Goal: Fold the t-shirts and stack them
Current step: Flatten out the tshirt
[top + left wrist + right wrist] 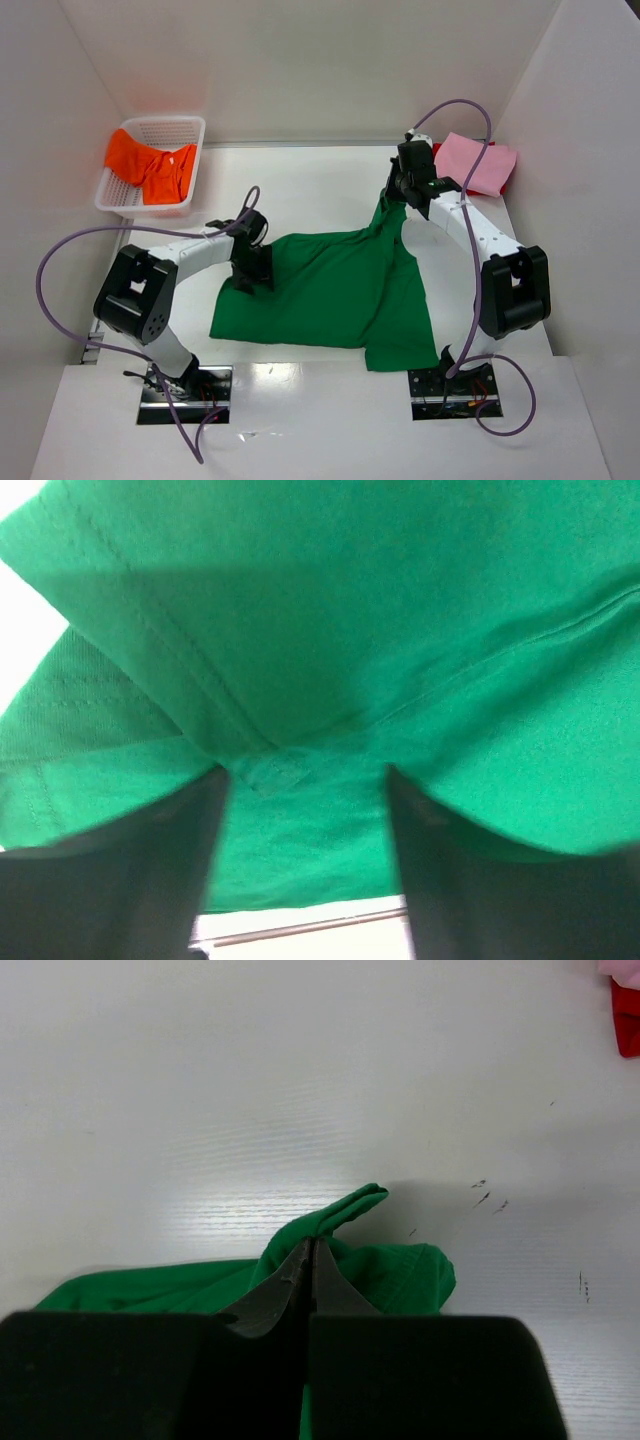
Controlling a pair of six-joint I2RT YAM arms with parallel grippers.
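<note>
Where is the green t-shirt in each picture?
Top external: green t-shirt spread out in the middle.
Left wrist: it fills nearly the whole picture.
Right wrist: bunched at bottom centre.
Shared landmark: the white table beneath it.

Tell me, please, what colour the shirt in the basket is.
The shirt is orange, clearest in the top external view.

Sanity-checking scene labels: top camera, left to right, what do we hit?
In order: white basket holding orange t-shirt → left gripper → green t-shirt → right gripper → pink t-shirt.
</note>
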